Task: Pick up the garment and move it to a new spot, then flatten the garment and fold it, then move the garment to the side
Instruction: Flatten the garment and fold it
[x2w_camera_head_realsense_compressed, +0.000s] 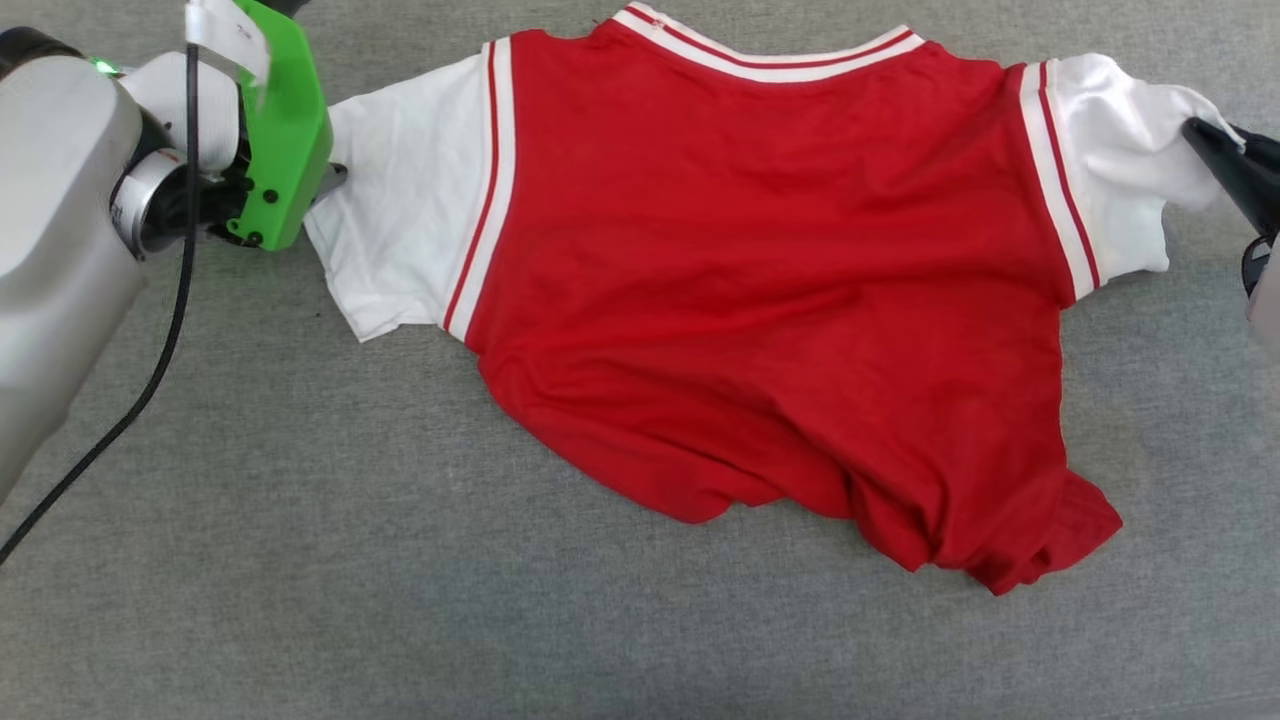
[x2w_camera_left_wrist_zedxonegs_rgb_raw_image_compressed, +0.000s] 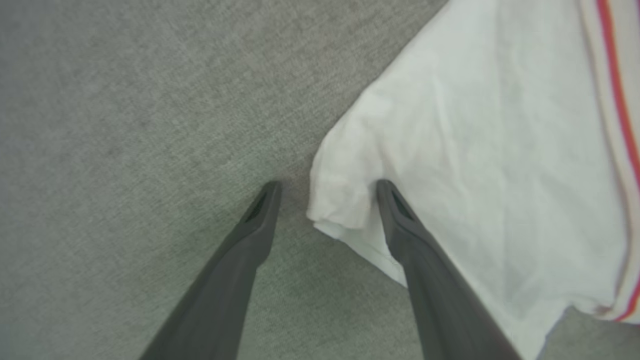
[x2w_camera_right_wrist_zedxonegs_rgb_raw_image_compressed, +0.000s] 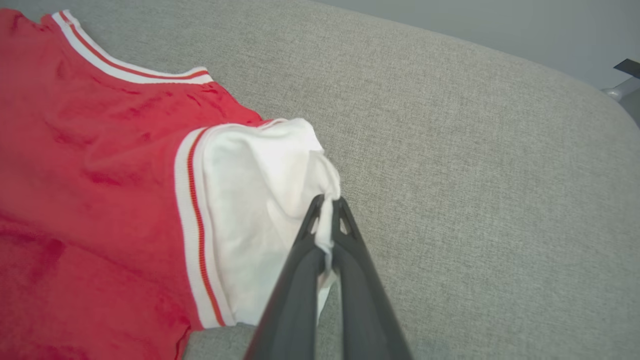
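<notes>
- Right gripper (x2w_camera_right_wrist_zedxonegs_rgb_raw_image_compressed: 327, 202) clamps the thin red-and-white fabric jersey (x2w_camera_head_realsense_compressed: 760, 280) by one sleeve; tugging may bunch it.
- My left gripper (x2w_camera_left_wrist_zedxonegs_rgb_raw_image_compressed: 327, 187) gapes empty astride the other sleeve's corner; closing might miss.

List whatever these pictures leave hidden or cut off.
- Head view: left end effector fingers are mostly hidden under its green housing.
- Head view: right end effector is cut off by the right edge.
- All views: jersey underside is hidden by the fabric itself.
- Head view: the jersey's lower right corner is buried in its own bunched folds.
</notes>
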